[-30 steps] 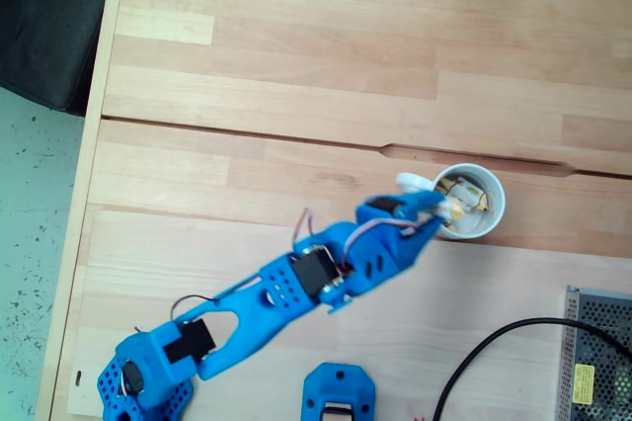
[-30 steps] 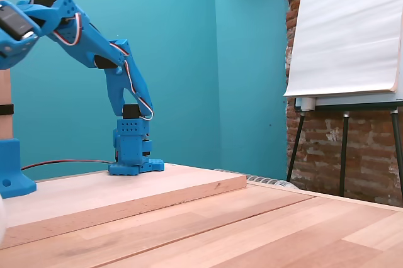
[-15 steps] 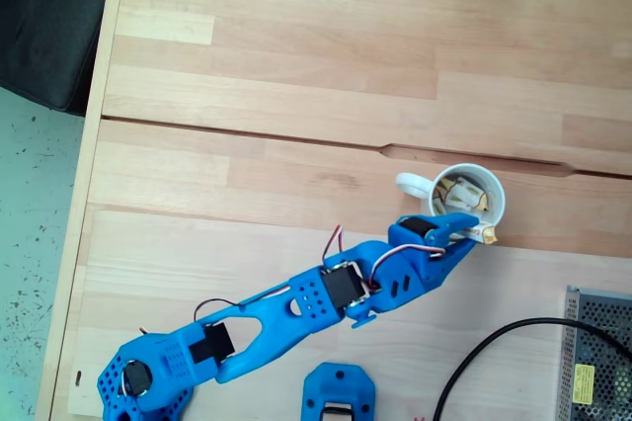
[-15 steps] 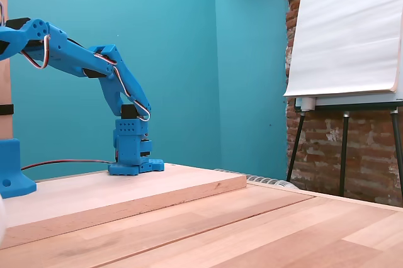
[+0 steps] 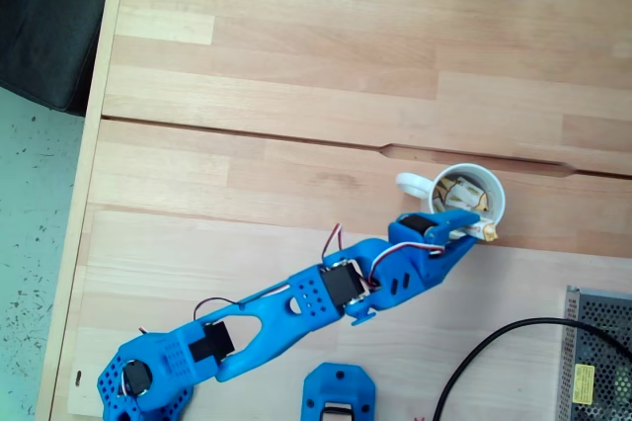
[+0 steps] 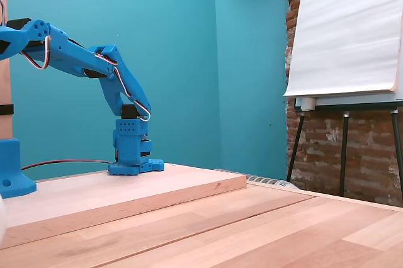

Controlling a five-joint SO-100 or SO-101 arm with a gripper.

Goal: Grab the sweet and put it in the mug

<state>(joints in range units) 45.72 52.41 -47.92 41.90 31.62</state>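
In a fixed view from above, the white mug [image 5: 494,206] stands on the wooden table with its handle [image 5: 410,184] pointing left, and several wrapped sweets lie inside it. My blue gripper [image 5: 472,230] reaches in from the lower left and sits at the mug's lower rim. It is shut on a sweet [image 5: 485,233], a cream wrapper with an orange end that sticks out past the fingertips just outside the rim. A fixed view from the side shows the blue arm [image 6: 69,54] bent over to the left, with its hand cut off by the frame edge.
A grey metal mesh box [image 5: 598,354] sits at the lower right, with a black cable [image 5: 494,347] curving beside it. A blue printed part [image 5: 338,393] lies at the bottom edge. The table's left edge [image 5: 94,144] borders the floor. An easel [image 6: 346,92] stands far right.
Over the last second the gripper swung with the sweet from the mug's left rim to its lower rim, and the arm lowered. Nothing has moved in the last half second.
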